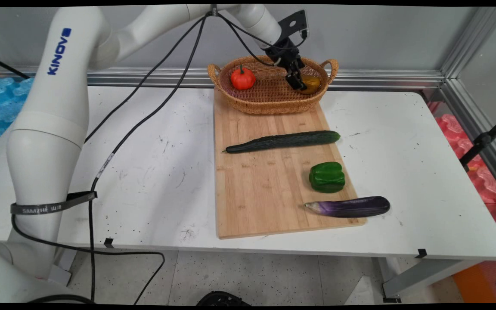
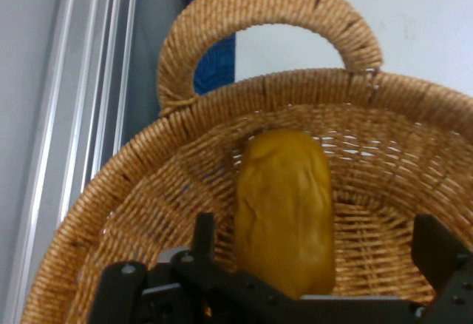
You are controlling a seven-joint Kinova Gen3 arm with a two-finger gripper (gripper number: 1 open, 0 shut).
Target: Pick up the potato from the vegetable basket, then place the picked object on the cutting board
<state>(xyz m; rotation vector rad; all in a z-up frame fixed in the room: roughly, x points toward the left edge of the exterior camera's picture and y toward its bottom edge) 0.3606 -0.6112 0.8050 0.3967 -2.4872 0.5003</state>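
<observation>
Jaws [image 2: 314,261] spread wide around yellow potato [image 2: 284,209] lying in wicker basket [image 2: 185,139]

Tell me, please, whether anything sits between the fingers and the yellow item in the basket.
Nothing visible does: the gripper is open, and the yellow item lies between its fingers inside the basket.

White arm reaching from upper left, black gripper [image 1: 296,82] angled downward, 2 fingers spread apart
</observation>
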